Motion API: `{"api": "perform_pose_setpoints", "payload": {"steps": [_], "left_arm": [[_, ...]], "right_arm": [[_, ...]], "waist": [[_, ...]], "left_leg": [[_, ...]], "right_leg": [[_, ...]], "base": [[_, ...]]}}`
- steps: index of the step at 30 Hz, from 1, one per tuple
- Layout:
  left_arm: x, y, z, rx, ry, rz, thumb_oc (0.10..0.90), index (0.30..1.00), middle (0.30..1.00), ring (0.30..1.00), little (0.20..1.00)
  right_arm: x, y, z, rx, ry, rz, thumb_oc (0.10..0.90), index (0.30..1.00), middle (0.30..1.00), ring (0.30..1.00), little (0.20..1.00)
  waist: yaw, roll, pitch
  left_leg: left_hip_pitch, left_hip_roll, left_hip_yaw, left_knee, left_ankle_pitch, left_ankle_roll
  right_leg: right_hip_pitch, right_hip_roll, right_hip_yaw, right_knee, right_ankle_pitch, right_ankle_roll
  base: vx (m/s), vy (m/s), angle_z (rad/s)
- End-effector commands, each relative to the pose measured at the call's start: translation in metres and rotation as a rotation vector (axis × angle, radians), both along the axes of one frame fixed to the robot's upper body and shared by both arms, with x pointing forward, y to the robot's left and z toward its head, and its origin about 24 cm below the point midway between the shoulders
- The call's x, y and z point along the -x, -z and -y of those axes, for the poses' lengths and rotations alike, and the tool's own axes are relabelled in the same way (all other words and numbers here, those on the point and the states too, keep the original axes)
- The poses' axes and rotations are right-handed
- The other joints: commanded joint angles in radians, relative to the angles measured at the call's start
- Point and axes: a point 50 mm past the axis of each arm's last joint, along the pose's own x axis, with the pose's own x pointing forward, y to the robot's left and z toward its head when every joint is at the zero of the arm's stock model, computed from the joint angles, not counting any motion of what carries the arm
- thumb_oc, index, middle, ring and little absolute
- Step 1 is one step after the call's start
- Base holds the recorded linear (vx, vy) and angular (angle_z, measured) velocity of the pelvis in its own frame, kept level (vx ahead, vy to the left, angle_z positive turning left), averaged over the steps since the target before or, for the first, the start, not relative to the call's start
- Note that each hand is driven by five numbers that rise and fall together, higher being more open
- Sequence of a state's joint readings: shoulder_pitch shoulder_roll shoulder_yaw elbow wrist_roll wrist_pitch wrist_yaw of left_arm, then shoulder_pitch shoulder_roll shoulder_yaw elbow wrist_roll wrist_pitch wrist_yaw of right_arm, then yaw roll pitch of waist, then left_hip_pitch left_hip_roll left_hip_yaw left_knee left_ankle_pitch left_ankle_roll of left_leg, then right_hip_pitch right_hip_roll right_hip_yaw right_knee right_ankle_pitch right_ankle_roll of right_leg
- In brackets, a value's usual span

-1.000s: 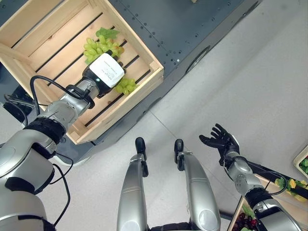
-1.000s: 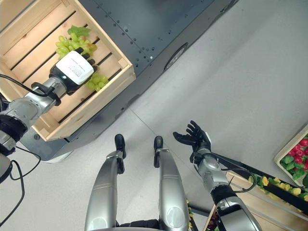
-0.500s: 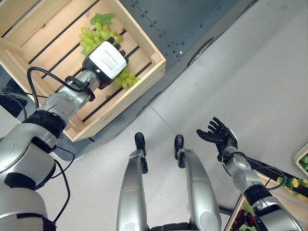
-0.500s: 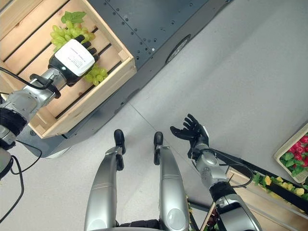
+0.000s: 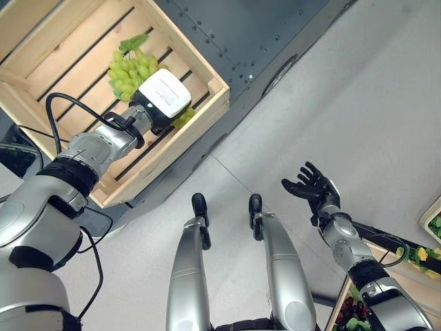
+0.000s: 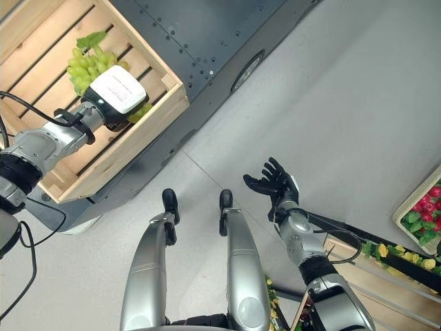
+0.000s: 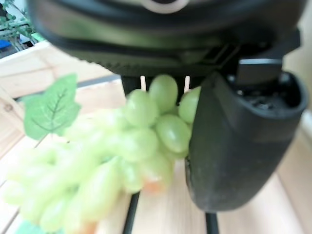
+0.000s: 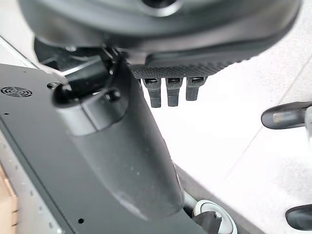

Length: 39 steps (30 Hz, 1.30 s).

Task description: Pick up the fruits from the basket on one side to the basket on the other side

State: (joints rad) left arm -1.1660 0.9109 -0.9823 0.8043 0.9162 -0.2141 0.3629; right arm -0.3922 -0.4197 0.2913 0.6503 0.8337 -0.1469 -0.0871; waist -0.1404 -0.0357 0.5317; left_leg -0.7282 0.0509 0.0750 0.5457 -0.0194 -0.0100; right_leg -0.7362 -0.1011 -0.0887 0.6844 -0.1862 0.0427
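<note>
- Green grape bunch (image 5: 131, 70) with a leaf is seen inside the wooden slatted crate (image 5: 65, 41), on the slats near the crate's front wall.
- Left hand (image 5: 163, 101) is placed on the near end of the bunch; in the left wrist view the grapes (image 7: 122, 151) are pressed between the thumb (image 7: 239, 141) and the underside of the hand, and the hand is still closing on the bunch.
- Some grapes are seen poking out from under the hand beside the crate's front wall (image 5: 182, 118).
- Crate is carried on a dark grey riveted platform (image 5: 275, 27), at the robot's left.
- Right hand (image 5: 311, 187) is held over the light grey floor (image 5: 372, 103), palm facing inward, fingers spread and relaxed, nothing in it.
- In the right wrist view straight fingers (image 8: 168, 92) and thumb (image 8: 122, 146) are seen over the dark platform and floor.
- A second crate (image 6: 422, 214) with red fruit and green leaves is seen at the robot's right, well apart from the grape crate.
- Yellow and green items (image 6: 403, 255) are seen on a wooden frame near the right arm; dark red fruit (image 5: 353, 312) lies lower down.
</note>
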Motion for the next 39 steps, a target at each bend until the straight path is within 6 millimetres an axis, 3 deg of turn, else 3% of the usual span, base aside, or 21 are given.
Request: {"api": "perform_pose_setpoints", "payload": {"steps": [1, 11, 14, 18, 21, 25, 27, 31, 39], "left_arm": [[0.008, -0.044, -0.004, 0.176, 0.064, 0.191, 0.4, 0.3, 0.3, 0.3, 0.3], [0.023, -0.033, -0.024, 0.234, 0.064, 0.22, 0.4, 0.3, 0.3, 0.3, 0.3], [0.028, -0.027, -0.032, 0.288, 0.04, 0.23, 0.4, 0.3, 0.3, 0.3, 0.3], [0.036, -0.017, -0.051, 0.512, -0.01, 0.286, 0.4, 0.3, 0.3, 0.3, 0.3], [0.045, -0.003, -0.063, 0.848, -0.011, 0.347, 0.4, 0.3, 0.3, 0.3, 0.3], [0.051, 0.012, -0.06, 1.083, 0.026, 0.359, 0.4, 0.3, 0.3, 0.3, 0.3], [0.053, 0.025, -0.05, 1.214, 0.058, 0.318, 0.4, 0.3, 0.3, 0.3, 0.3], [0.053, 0.031, -0.045, 1.256, 0.079, 0.281, 0.4, 0.3, 0.3, 0.3, 0.3], [0.055, 0.044, -0.04, 1.682, 0.156, 0.2, 0.4, 0.3, 0.3, 0.3, 0.3]], "right_arm": [[0.001, -0.029, 0.019, -0.021, 0.047, 0.161, 0.8, 0.9, 0.9, 0.9, 0.9], [0.007, -0.027, 0.015, -0.034, 0.025, 0.17, 0.8, 0.9, 0.9, 0.9, 0.9], [0.012, -0.021, 0.014, -0.03, 0.018, 0.149, 0.8, 0.9, 0.9, 0.9, 0.9], [0.021, -0.013, 0.01, 0.011, -0.002, 0.135, 0.8, 0.9, 0.9, 0.9, 0.9], [0.031, -0.005, 0.004, 0.058, -0.033, 0.135, 0.8, 0.9, 0.9, 0.9, 0.9], [0.037, -0.003, -0.009, 0.088, -0.084, 0.154, 0.8, 0.9, 0.9, 0.9, 0.9], [0.04, -0.003, -0.022, 0.097, -0.147, 0.172, 0.8, 0.9, 0.9, 0.9, 0.9], [0.042, -0.002, -0.031, 0.078, -0.26, 0.179, 0.8, 0.9, 0.9, 0.9, 0.9], [0.044, -0.01, -0.052, -0.017, -0.437, 0.244, 0.8, 0.9, 0.9, 0.9, 0.9]], "waist": [[0.026, 0.018, -0.012], [0.028, 0.039, -0.013], [0.028, 0.046, -0.048], [0.032, 0.056, -0.095], [0.037, 0.06, -0.14], [0.042, 0.06, -0.192], [0.048, 0.06, -0.251], [0.05, 0.061, -0.294], [0.058, 0.051, -0.373]], "left_leg": [[0.144, -0.03, 0.053, -0.012, -0.113, 0.014], [0.363, -0.03, 0.056, -0.074, -0.114, 0.005], [0.415, -0.032, 0.056, -0.111, -0.102, 0.003], [0.49, -0.035, 0.051, -0.164, -0.092, -0.003], [0.564, -0.039, 0.046, -0.22, -0.083, -0.007], [0.627, -0.049, 0.036, -0.289, -0.066, -0.009], [0.688, -0.053, 0.032, -0.355, -0.056, -0.015], [0.737, -0.053, 0.027, -0.408, -0.047, -0.02], [0.811, -0.04, 0.024, -0.488, -0.03, -0.023]], "right_leg": [[0.095, 0.045, 0.017, -0.068, 0.076, 0.002], [0.298, 0.003, -0.008, -0.115, 0.068, 0.011], [0.347, -0.01, -0.011, -0.151, 0.078, 0.013], [0.422, -0.026, -0.017, -0.206, 0.083, 0.016], [0.497, -0.037, -0.022, -0.26, 0.081, 0.017], [0.572, -0.038, -0.024, -0.341, 0.094, 0.021], [0.651, -0.034, -0.027, -0.427, 0.105, 0.024], [0.713, -0.027, -0.031, -0.496, 0.121, 0.026], [0.799, -0.016, -0.035, -0.592, 0.152, 0.029]], "base": [[0.02, -0.032, 0.01], [0.03, -0.005, -0.02], [0.1, 0.008, 0.01], [0.12, 0.009, -0.02], [0.17, -0.001, -0.03], [0.15, -0.02, -0.01], [0.24, -0.043, 0.02], [0.14, -0.037, 0.09], [0.08, -0.086, 0.02]]}}
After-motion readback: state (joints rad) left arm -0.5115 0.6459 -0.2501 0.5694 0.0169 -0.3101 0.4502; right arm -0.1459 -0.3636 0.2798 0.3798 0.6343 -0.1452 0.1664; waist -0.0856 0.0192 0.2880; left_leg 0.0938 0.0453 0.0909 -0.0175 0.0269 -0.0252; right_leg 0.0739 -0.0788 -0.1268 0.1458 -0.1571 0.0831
